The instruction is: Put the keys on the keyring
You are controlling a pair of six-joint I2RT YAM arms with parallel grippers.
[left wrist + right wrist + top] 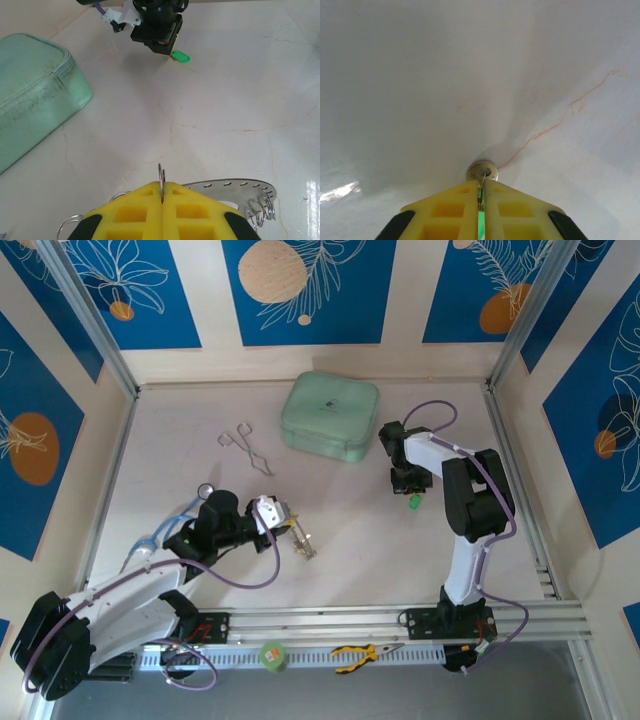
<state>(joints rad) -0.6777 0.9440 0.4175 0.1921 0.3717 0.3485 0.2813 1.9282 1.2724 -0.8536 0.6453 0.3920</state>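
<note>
Along the near edge of the pale stone-patterned worktop [360,560], a pair of yellow-handled pliers [360,652] lies on the rail, out of the work.

Just in from that edge, left of centre, the left gripper [162,187] has its yellow fingers pressed together on the thin silver wire keyring [161,175]. The wire stands up on edge between the pads, and small metal loops hang from it to either side, well above the surface. Held this way, the ring probably serves as a fixed, raised target rather than a loose thing that would slide when pushed. A small yellowish piece hangs near this gripper's tip in the top view. I cannot tell if it is the yellow-headed key.

Farther in, toward the right edge, the right gripper [481,186] points down at the surface with its fingers closed on the small green-headed key [181,57]. The green plastic is pinched between the pads and a round metal end pokes out in front, seemingly touching the worktop. Gripping the head leaves the metal end free to be offered to the ring. The key and the ring are well apart, so the threading is not yet begun.

Beyond, silver scissor-like forceps [245,445] lie left of centre, and a mint-green zipped fabric case [330,418] sits near the far edge.
</note>
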